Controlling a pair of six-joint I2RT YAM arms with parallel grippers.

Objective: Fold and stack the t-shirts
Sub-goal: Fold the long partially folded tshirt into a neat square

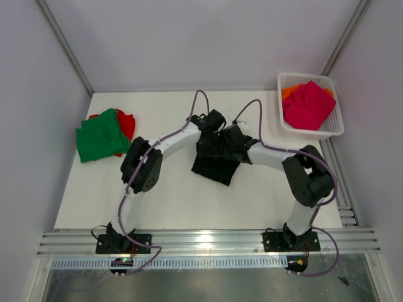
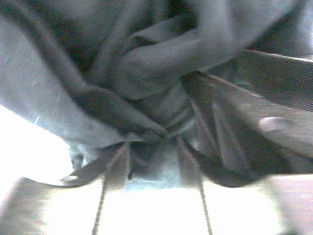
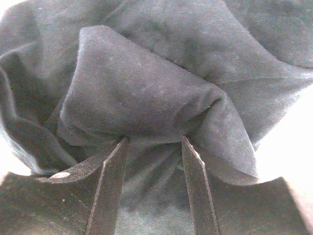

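Going left to right: the green t-shirt (image 1: 99, 137) is lying on top of the red t-shirt (image 1: 128, 123) at the far left of the table (image 1: 189, 201), well apart from both arms, so that pile isn't coming into play right now. Everything is happening in the middle, where the black t-shirt (image 1: 214, 165) is sitting as a crumpled heap, its longer run heading from the two wrists back toward the arm bases. The left gripper (image 2: 151, 142) is pressing in at the heap's far left corner with its jaws standing apart, a knot of folds bunching right at the tips. The right gripper (image 3: 152, 139) is sitting just beside it at the far right corner, jaws also spread, with a fold draping across the gap (looks loose to me, not squeezed). So both arms are equally close, side by side on the same far edge, and I'm guessing the next move depends on each one grabbing its own corner and pulling outward. Over on the right, the magenta-pink t-shirt (image 1: 308, 106) and orange t-shirt (image 1: 289, 92) are waiting in the basket (image 1: 334, 126).
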